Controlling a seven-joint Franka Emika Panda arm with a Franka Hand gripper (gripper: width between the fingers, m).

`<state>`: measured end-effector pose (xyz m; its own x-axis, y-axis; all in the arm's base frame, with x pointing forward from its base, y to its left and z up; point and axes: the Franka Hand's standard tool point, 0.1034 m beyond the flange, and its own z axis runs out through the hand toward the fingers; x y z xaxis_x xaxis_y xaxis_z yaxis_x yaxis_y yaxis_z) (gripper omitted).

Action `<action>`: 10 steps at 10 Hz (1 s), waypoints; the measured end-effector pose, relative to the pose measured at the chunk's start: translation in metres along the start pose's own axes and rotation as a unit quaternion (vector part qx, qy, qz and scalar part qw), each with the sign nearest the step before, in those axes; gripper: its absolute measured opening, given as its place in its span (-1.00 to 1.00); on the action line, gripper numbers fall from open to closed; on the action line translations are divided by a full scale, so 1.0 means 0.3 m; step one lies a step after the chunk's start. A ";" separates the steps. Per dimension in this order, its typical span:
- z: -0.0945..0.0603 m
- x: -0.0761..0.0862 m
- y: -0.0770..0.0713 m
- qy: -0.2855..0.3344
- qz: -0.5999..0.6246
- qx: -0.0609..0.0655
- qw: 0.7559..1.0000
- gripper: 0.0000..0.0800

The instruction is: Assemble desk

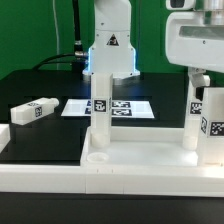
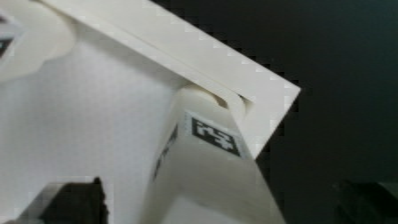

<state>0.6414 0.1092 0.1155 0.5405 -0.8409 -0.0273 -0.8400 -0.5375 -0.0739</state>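
The white desk top [image 1: 60, 178] lies at the front of the table. One leg [image 1: 99, 110] stands upright in its corner on the exterior view's left. A second leg [image 1: 194, 118] stands upright at the right, and a third [image 1: 213, 130] is just beside it at the frame edge. My gripper [image 1: 198, 82] hangs over the second leg. In the wrist view the tagged leg [image 2: 214, 150] rises from a corner of the top [image 2: 89, 110], between my dark fingers [image 2: 75, 200]. The gripper [image 2: 214, 208] is open, with a gap on each side. A loose leg [image 1: 34, 111] lies at the left.
The marker board [image 1: 125, 107] lies flat on the black table behind the desk top. The arm's base [image 1: 110, 45] stands at the back with a cable beside it. A long white rail [image 1: 8, 133] runs along the front.
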 end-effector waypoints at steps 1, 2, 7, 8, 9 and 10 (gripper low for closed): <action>0.000 0.000 0.000 0.000 -0.025 0.000 1.000 0.62; 0.000 0.001 0.000 0.001 -0.078 0.000 0.997 0.62; -0.003 0.008 -0.002 0.007 -0.280 -0.002 0.960 0.62; -0.003 0.011 -0.001 0.007 -0.330 -0.002 0.944 0.62; -0.003 0.013 0.000 0.007 -0.372 -0.003 0.928 0.62; -0.003 0.015 0.000 0.008 -0.406 -0.004 0.914 0.62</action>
<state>0.6437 0.1053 0.1163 0.9851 -0.1654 0.0479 -0.1627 -0.9851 -0.0556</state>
